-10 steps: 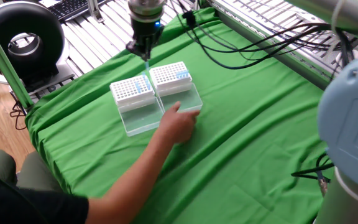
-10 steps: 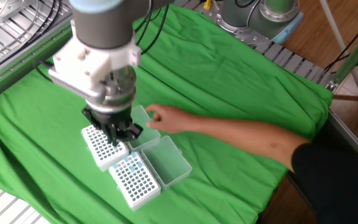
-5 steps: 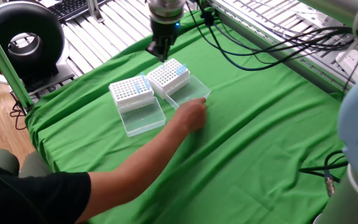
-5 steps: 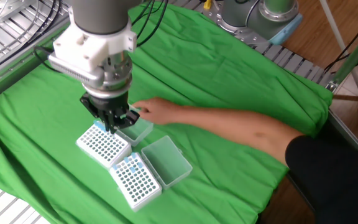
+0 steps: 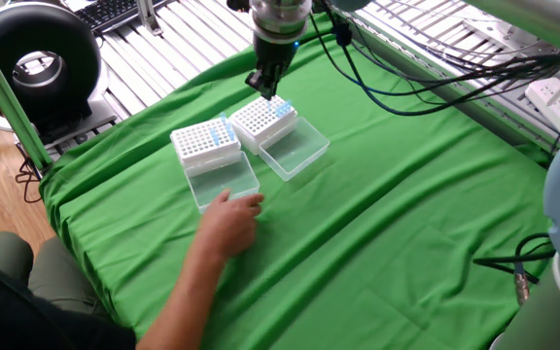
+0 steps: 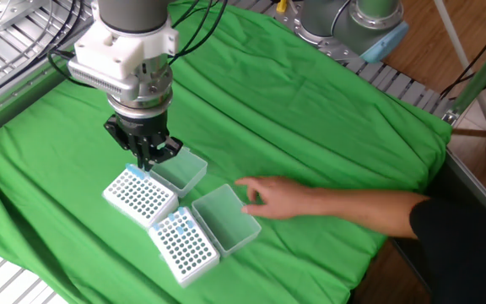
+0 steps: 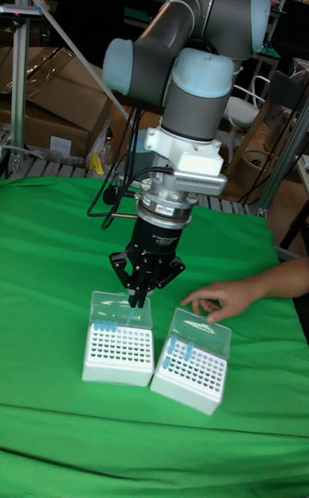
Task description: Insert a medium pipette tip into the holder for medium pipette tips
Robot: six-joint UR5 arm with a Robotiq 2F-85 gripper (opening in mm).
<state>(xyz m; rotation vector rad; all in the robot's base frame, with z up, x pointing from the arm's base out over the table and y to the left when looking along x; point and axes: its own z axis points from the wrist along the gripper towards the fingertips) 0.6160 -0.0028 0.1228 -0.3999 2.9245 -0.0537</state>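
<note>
Green cloth [image 5: 406,194] covers the table, with metal rails behind it. What has altered on it within the last second? (Reader)

Two things. A person's hand [image 5: 231,216], a second ago on the clear lid [image 5: 297,151] of the holder for medium pipette tips [image 5: 261,119], turned that holder askew. The hand has now gone over to the lid [image 5: 224,183] of the second rack [image 5: 200,143]. I followed the holder: my gripper [image 5: 268,86] has shifted sideways and now hangs just above its hole grid, near the far edge. (Arm)

What does that mean for the insertion? (Reader)

As I judge it, the target is no longer being handled, so a descent can be lined up on a hole. The holder's new angle must be allowed for first. (Arm)

How do your jaws stand? (Reader)

Drawn close together, pointing straight down. In the tall fixed view a slender pale medium pipette tip [image 7: 132,309] appears to be pinched between them, its end not yet in the grid. It is very small, so I say "appears". (Arm)

And the containers? (Reader)

Both are white racks, just beside each other, each with its lid hinged open and nothing in the lid. Each grid holds a few blue tips [image 5: 283,112], in one along an edge, in the other scattered; the other holes look vacant. (Arm)
</note>
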